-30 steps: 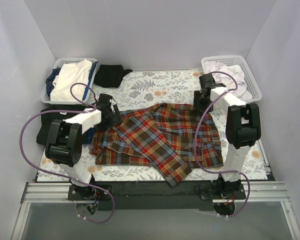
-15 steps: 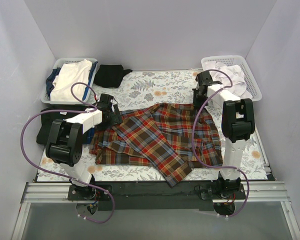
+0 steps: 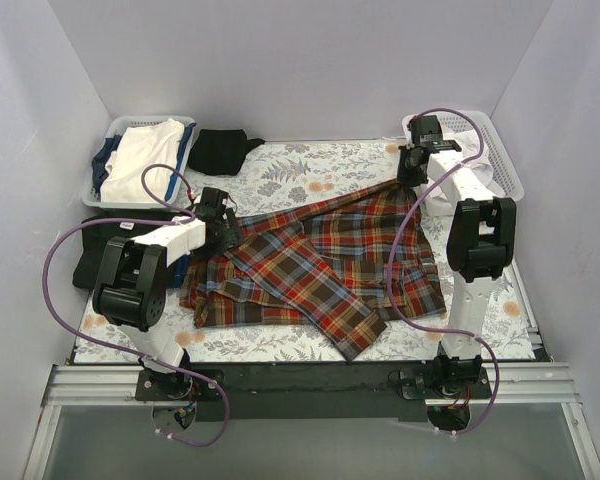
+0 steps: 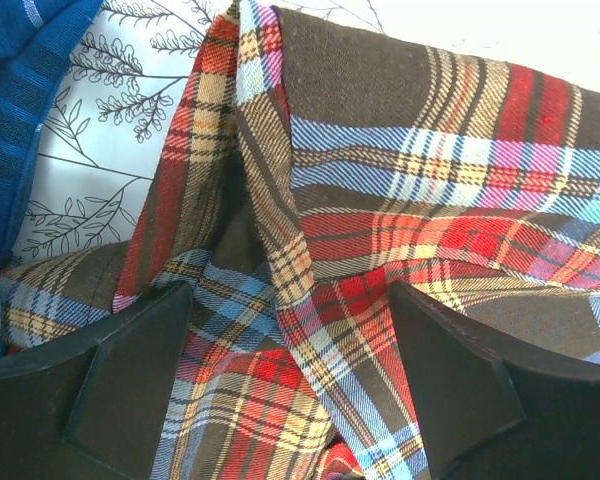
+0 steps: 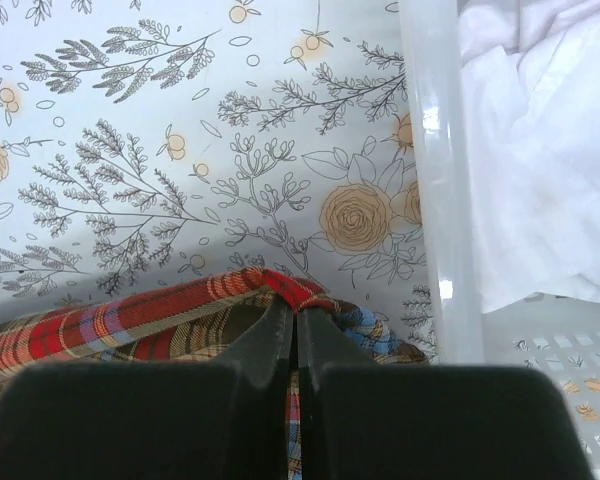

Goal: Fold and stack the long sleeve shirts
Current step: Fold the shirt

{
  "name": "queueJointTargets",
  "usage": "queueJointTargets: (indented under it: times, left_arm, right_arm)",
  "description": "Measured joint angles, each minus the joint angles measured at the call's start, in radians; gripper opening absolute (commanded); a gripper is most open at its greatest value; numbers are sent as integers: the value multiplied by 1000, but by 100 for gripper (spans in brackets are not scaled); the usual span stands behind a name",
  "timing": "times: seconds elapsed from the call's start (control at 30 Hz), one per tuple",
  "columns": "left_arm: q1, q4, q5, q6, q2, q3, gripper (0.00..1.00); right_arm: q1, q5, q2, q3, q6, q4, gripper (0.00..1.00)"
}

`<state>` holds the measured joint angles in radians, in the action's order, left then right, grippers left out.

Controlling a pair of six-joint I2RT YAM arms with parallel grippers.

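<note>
The tartan plaid shirt [image 3: 320, 270] lies crumpled across the middle of the floral-covered table [image 3: 310, 160]. Its bulk runs left to right, and 1 narrow flap reaches toward the near edge. The right gripper [image 3: 412, 168] sits near the far right corner, just beside the white basket [image 3: 510, 172]. Its jaws are pressed together on a red-edged corner of the plaid, and the right wrist view shows the cloth pinched between the fingers [image 5: 270, 330] next to the basket wall [image 5: 435, 200]. From that pinch a stretched ridge of cloth slants back toward the table's centre, so this part of the shirt points at the far right corner. The hold looks meant to draw the garment out flat before any fold.

The left gripper [image 3: 220, 215] hovers over the shirt's left edge with its jaws spread wide and nothing between them. They straddle a raised plaid crease [image 4: 270, 230] next to a blue cloth [image 4: 20, 100]. It seems placed to take the opposite end so the 2 arms can tension the shirt between them.

The black shirt [image 3: 223, 150] lies bunched at the far edge beside the left basket [image 3: 115, 125], well apart from both grippers.
</note>
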<state>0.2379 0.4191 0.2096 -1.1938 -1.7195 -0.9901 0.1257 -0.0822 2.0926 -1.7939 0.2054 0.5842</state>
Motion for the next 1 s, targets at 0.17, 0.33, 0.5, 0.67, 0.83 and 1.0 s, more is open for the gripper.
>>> queueJointTargets:
  times: [0.17,0.33,0.5,0.67,0.83,1.0]
  left_arm:
    - [-2,-1,-16,5,18,-5,86]
    - [-14,-3,-42,2,35,3,86]
    - [-16,-19,-50,-18,33,7,74]
    - [-22,-35,-51,-42,14,-8,62]
    - [-22,-38,-58,-59,6,-21,78]
    - [-19,0,-26,-79,17,-28,83]
  right_arm:
    - [-6,18,31,-4,0,3,1]
    - [-6,35,46,-4,0,8,2]
    - [-6,54,46,-4,1,8,2]
    - [-6,63,46,-3,2,9,2]
    - [-6,64,46,-3,6,9,2]
    - [-6,64,46,1,9,9,2]
